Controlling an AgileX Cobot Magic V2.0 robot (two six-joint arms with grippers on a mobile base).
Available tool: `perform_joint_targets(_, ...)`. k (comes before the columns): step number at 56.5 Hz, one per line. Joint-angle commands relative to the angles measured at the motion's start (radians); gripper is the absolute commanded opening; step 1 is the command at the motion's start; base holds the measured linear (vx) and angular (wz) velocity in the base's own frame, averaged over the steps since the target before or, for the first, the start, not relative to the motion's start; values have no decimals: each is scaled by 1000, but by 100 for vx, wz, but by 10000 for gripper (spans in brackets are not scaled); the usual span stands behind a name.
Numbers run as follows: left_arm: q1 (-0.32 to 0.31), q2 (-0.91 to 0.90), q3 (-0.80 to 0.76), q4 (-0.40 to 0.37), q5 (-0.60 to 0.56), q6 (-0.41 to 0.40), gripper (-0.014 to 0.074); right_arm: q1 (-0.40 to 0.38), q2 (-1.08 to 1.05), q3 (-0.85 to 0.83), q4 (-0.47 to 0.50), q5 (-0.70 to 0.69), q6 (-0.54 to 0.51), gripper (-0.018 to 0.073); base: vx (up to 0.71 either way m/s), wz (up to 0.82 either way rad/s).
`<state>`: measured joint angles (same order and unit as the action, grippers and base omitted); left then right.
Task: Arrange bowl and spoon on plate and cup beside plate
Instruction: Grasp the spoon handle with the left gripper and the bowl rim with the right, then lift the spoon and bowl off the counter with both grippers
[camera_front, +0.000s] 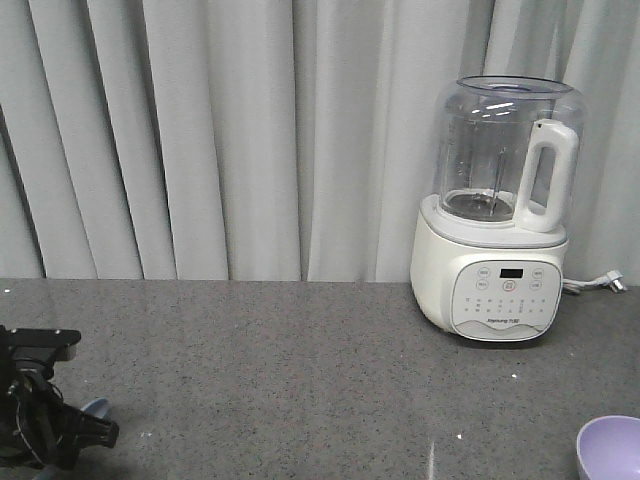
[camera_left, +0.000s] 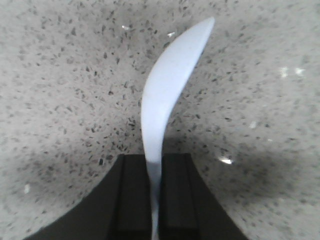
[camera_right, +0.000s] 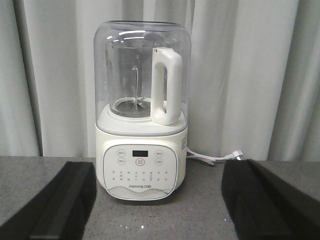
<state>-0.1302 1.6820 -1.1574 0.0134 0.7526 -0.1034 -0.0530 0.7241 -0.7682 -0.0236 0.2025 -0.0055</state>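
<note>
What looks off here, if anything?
Nothing is spilled or damaged. One oddity: the blender has its cord lying loose on the counter behind it, with the plug end not connected to anything. The left gripper is clamped on the spoon by its handle, above bare counter.

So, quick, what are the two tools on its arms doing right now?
Left tool: shut on the short pale blue plastic spoon.
Right tool: open, holding nothing.
</note>
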Motion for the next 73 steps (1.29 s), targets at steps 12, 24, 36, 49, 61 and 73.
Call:
perform_joint_targets(12,-6,-339,-28,-36,-87,41,-8,-3,38,-88,-27,206,131,558,0,0)
perform_joint_targets(24,-6,-476,-28,-60,-95,77,-6,-4,275,-269,-109,559,197,526,0,0)
perform_joint_targets(36,-6,-492,-28,-58,-61,103,-6,-90,405,-321,-114,607,197,526,0,0)
perform_joint_targets(49,-6,-492,-28,-58,-58,103,-6,-332,496,-243,65,592,51,517,0,0)
perform_joint_targets(61,-6,-492,-28,-59,-60,103,-6,-352,565,-185,138,550,-21,493,0,0)
perform_joint_targets(73,-6,-491,-28,-58,-64,103,-6,-352,611,-185,140,510,-29,493,0,0)
